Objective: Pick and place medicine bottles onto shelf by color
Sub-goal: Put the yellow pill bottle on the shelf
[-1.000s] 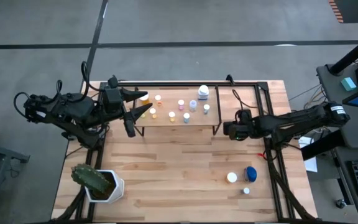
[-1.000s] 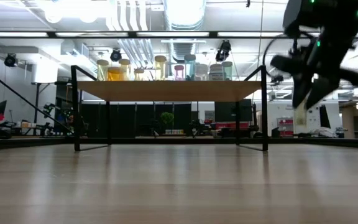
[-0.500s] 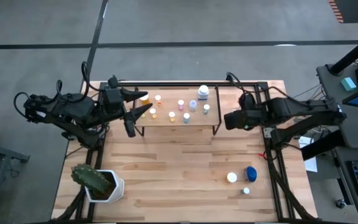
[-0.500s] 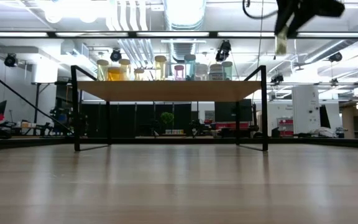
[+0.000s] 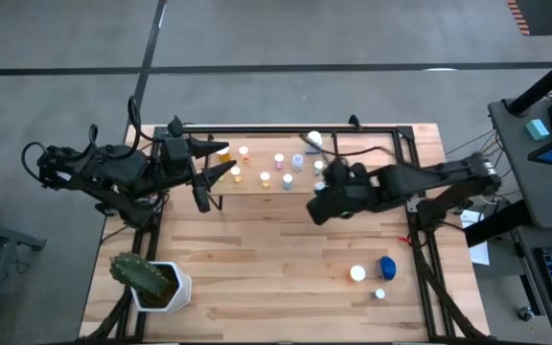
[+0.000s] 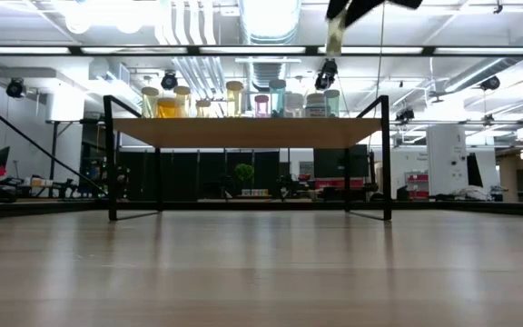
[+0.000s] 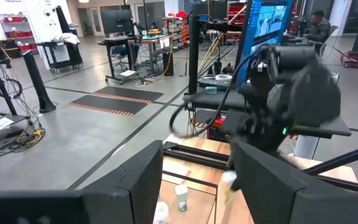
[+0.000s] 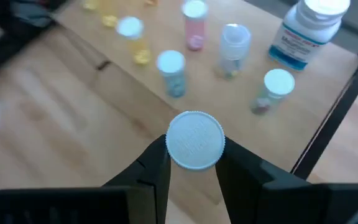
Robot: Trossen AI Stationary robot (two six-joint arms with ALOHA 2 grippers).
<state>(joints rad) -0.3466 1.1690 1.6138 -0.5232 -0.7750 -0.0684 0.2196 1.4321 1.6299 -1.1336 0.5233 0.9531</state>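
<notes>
The shelf [image 5: 276, 172] stands at the table's far side with several small bottles on its board: orange ones [image 5: 244, 151] toward its left, pink [image 8: 195, 25] and pale blue [image 8: 234, 40] ones farther right, and a wider white one [image 8: 309, 28] at the right end. My right gripper [image 5: 324, 203] hovers high over the shelf's near right part, shut on a white-capped bottle [image 8: 195, 140]. My left gripper [image 5: 220, 161] is open and empty at the shelf's left end. A white-capped bottle [image 5: 356, 273], a wider blue one [image 5: 386, 266] and a tiny one [image 5: 379, 293] stand on the table at the near right. My right gripper pinches the bottle between its two fingers [image 8: 157, 171], just under the white cap [image 8: 195, 149]. The fingers reach in from the right, slanting down. The bottle is upright and lifted clear; in the low view it hangs below the fingers [image 6: 334, 38], higher than the bottles on the shelf.
A white pot with a green cactus [image 5: 147, 280] stands at the table's near left corner. A black frame rail [image 5: 286, 127] runs behind the shelf. Bare wooden tabletop [image 5: 266, 259] lies between the shelf and the near edge.
My right gripper has risen and gone toward the table's left edge, from beside the shelf's right end to above its near right part, carrying the bottle upright.
</notes>
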